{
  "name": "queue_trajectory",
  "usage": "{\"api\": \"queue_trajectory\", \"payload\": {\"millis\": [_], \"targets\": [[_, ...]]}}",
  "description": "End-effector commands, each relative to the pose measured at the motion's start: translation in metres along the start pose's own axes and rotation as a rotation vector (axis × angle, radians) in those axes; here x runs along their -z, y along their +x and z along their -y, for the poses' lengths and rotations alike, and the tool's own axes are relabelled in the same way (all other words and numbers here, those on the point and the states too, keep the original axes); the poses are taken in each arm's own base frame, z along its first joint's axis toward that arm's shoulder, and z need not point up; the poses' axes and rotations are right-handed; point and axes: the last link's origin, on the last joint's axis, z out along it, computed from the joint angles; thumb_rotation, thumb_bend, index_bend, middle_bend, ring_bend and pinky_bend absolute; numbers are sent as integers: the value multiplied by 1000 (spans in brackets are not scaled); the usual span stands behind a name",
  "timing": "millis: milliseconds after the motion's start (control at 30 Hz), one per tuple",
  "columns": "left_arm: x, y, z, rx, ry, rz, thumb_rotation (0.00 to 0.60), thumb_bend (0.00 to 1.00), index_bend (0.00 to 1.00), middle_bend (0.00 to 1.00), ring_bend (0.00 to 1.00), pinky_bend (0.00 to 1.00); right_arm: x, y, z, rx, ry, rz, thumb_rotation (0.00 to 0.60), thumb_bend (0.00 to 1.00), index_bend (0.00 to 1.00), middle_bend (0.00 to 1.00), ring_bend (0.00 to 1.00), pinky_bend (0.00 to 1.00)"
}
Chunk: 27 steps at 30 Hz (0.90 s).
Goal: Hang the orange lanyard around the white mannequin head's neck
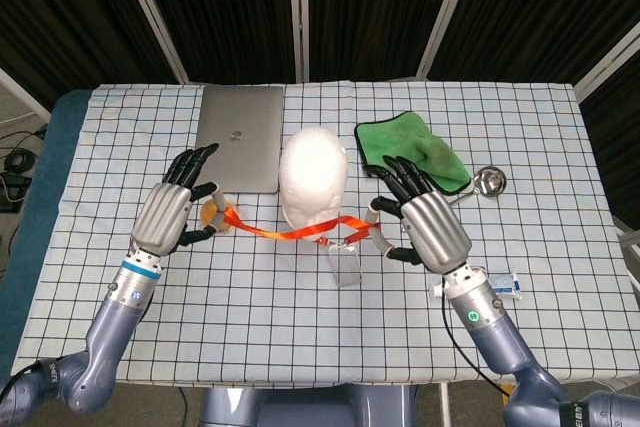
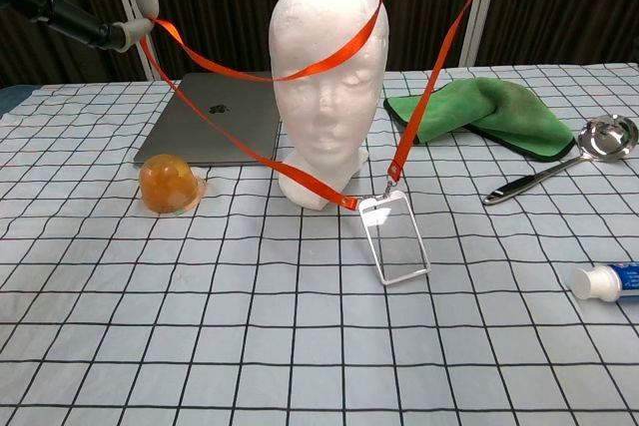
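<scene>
The orange lanyard (image 2: pixel 329 59) is pinched by the left hand (image 1: pixel 178 209) at nine o'clock of the white mannequin head (image 1: pixel 314 180) and by the right hand (image 1: pixel 424 226) at three o'clock. It is held spread open at forehead height, presumably so the loop can clear the crown.

Both hands, left hand (image 1: pixel 177 209) and right hand (image 1: pixel 425 224), have silver-grey ribbed backs and black fingers tipped in pale pads. White wrists, the left one blue-banded, lead to blue-grey forearms; the right wrist bears what looks like a green light.
</scene>
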Motion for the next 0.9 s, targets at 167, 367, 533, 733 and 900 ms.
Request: {"api": "queue_trajectory", "payload": {"millis": [167,367,533,733,900], "targets": [[-26,18,-11,0,19,-8,600,452,742,0,0,0,-36,9,-5,87,-42,-31,600,471,716,144,0,0],[-62,27,-24,-61,67,7,600,453,742,0,0,0,-67,16,-16,88,-127,-61,600,471,716,144,0,0],[-83,32,-33,-96,100,1,600,454,740,0,0,0,-87,23,-18,113,-165,-71,600,471,716,144,0,0],[-102,38,-32,-133,177,3,600,453,731,0,0,0,-109,31,-22,138,-217,-69,600,471,717,145,0,0],[-118,39,-23,-146,233,-1,600,454,726,0,0,0,-124,34,-31,152,-265,-70,600,471,717,146,0,0]]}}
